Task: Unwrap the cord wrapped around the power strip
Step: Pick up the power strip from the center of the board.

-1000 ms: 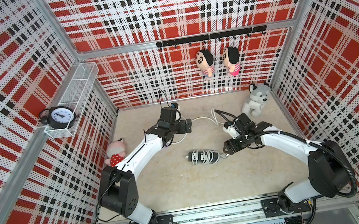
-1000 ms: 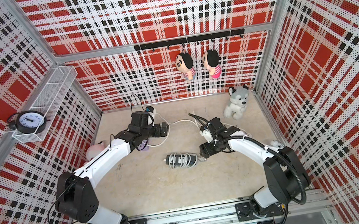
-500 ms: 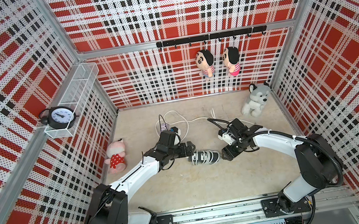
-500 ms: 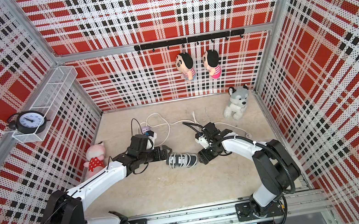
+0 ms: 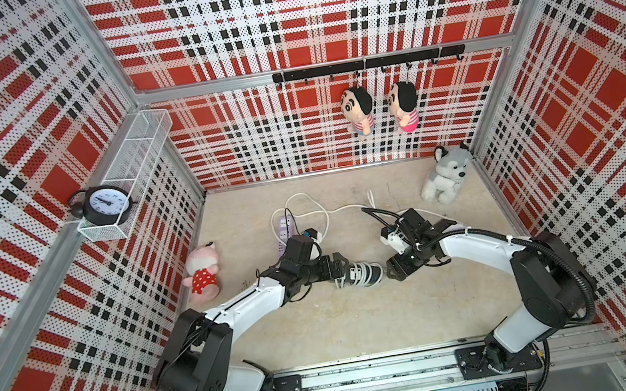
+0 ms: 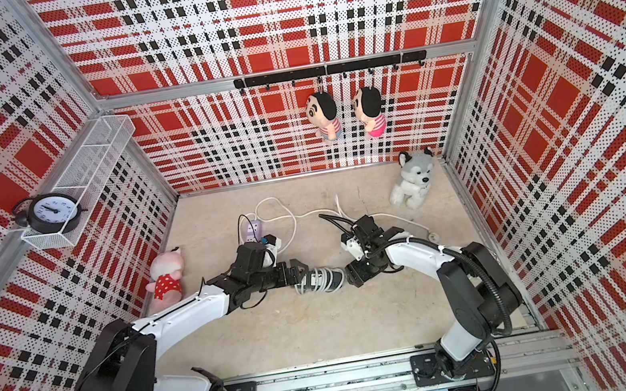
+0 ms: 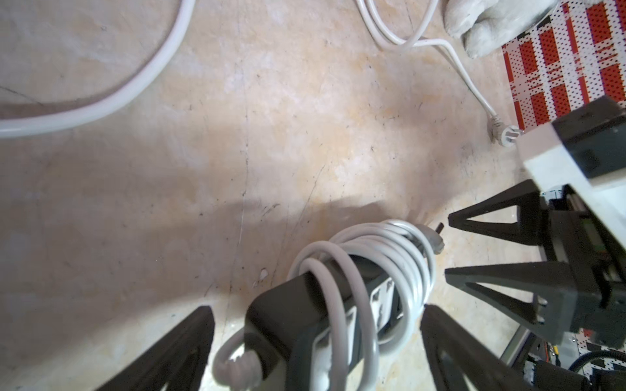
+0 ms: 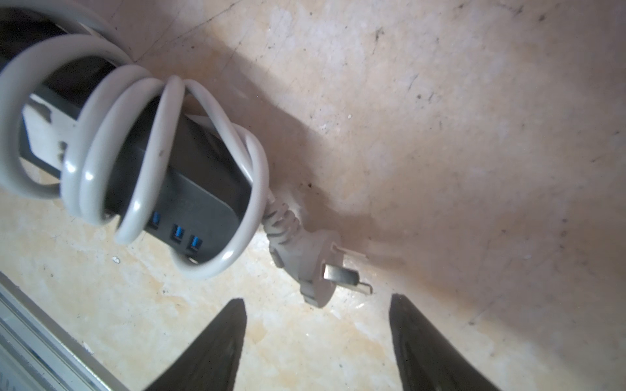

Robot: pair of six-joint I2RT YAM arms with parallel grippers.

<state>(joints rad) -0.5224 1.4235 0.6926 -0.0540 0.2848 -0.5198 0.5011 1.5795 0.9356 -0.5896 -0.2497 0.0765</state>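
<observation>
The power strip [image 8: 203, 176] has a matt, dark plastic body with a white plastic socket face. The cord [image 8: 259, 162] on it wears a smooth, pale grey sheath with a soft sheen. Its plug [image 8: 301, 257] is the same grey moulded plastic, with bare, dull metal prongs [image 8: 340, 276]. The fingers [image 8: 216, 352] of my right gripper [image 8: 317, 298] are matt black plastic. The floor [image 8: 457, 135] looks like rough, mottled beige stone, scratched and unpolished. At the far right the husky toy [image 5: 445, 176] is fluffy plush, and the walls [image 5: 318, 15] are perforated, printed panels.
</observation>
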